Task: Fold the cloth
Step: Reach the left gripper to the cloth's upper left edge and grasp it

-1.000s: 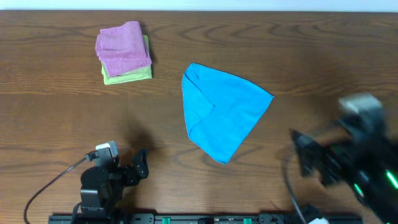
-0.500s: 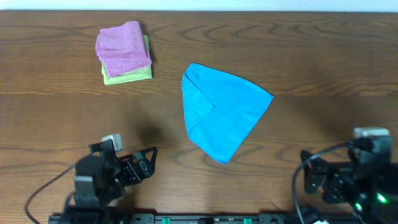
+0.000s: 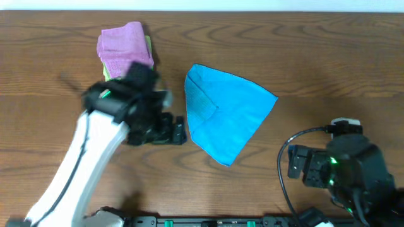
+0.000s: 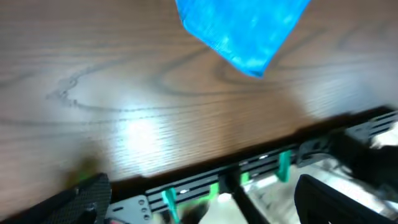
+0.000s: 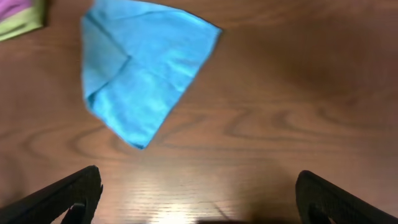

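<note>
The sky-blue cloth lies on the wooden table, roughly triangular, with a flap folded over along its left side. It also shows in the left wrist view and in the right wrist view. My left gripper is open and empty, just left of the cloth's left edge; its fingers frame the left wrist view. My right gripper is open and empty at the front right, apart from the cloth; its fingers show in the right wrist view.
A folded pink cloth lies on a folded light green cloth at the back left, partly hidden by my left arm. A black rail runs along the table's front edge.
My left arm has swung from the front edge up to the cloth's left side. My right arm has pulled back and settled at the front right. The cloth has not moved.
</note>
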